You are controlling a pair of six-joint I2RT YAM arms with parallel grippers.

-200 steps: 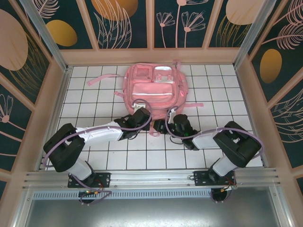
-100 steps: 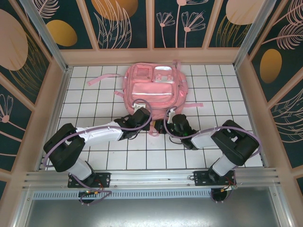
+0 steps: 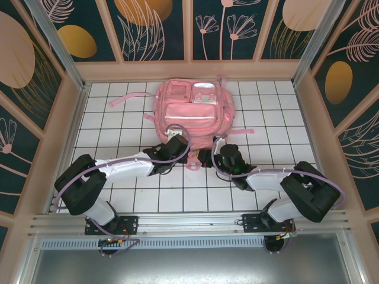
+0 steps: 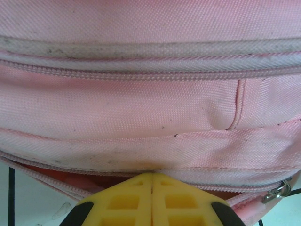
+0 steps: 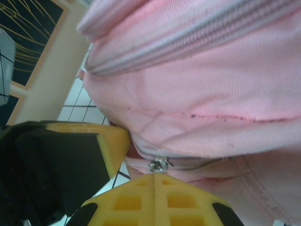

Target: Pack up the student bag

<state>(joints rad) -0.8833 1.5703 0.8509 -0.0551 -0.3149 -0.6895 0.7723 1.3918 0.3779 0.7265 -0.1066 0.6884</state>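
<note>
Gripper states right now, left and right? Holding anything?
Left gripper: closed, tips against the student bag at its zip edge; whether it pinches fabric cannot be told.
Right gripper: closed on the zipper pull.

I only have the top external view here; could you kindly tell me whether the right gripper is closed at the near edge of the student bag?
Observer: Yes. In the right wrist view, the right gripper has its yellow fingers pressed together against the student bag.
Operator: Thank you. Is anything at its tips?
Observer: A small metal zip pull sits right at the tips. I cannot tell whether it is pinched.
Operator: And the left gripper?
Observer: The left gripper is shut too, with its tips at a zip opening where a reddish lining shows.
</note>
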